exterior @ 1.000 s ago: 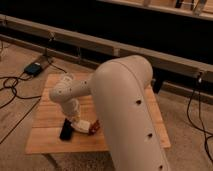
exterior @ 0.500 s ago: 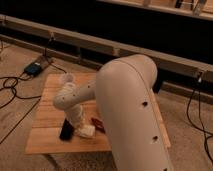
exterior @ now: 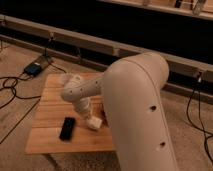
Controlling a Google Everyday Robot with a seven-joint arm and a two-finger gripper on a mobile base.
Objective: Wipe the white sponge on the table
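ok so rn the pincer (exterior: 90, 118) is down low over the front-middle of the surface (exterior: 50, 110), at the end of the arm (exterior: 80, 92) that reaches in from the big white shell at 3 o'clock. It's closed, and the white sponge (exterior: 95, 123) sits right at its tip, so afaict it's clamped on the sponge and pressing it onto the wood. From the wrist the sponge lies at abt 5 o'clock, touching the planks. Can't rly call its long axis, it reads as a small pale blob. The black slab (exterior: 67, 128) lies flat at 9 o'clock of the sponge, near but apart, so imo any stroke toward 9 needs care, while there's more bare wood toward 12. Only one arm, so no q abt which is nearer. Vs a sec ago: sponge and pincer have slid a bit toward 3 o'clock together, and the forearm swung w/ them. The slab hasn't budged, so the gap btw the two is wider. Looks like mid-wipe to me, not done yet.
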